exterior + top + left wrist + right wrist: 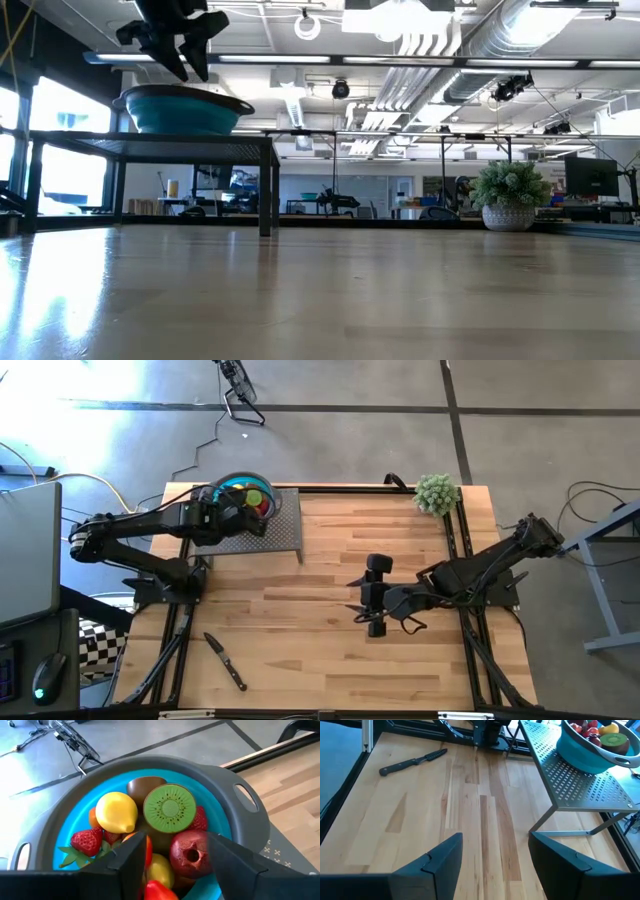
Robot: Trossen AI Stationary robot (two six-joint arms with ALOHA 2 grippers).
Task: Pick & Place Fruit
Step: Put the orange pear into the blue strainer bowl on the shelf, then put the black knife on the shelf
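Note:
A teal bowl [247, 493] with a grey rim [240, 795] stands on a grey perforated stand [270, 535] at the table's far left. It holds several fruits: a cut kiwi [170, 807], a yellow lemon [116, 812], a strawberry [87, 841] and a dark maroon fruit [191, 854]. My left gripper [177, 865] hangs open just above the heap, its fingers either side of the maroon fruit. In the low view it stays above the bowl's rim [185, 97]. My right gripper [492, 865] hovers open over bare wood at the table's middle right [358, 600].
A black-handled knife [225, 660] lies near the table's front left and also shows in the right wrist view [412, 762]. A fuzzy pale green plant ball [436, 492] sits at the far right. Bare wooden tabletop [300, 610] lies between the stand and my right gripper.

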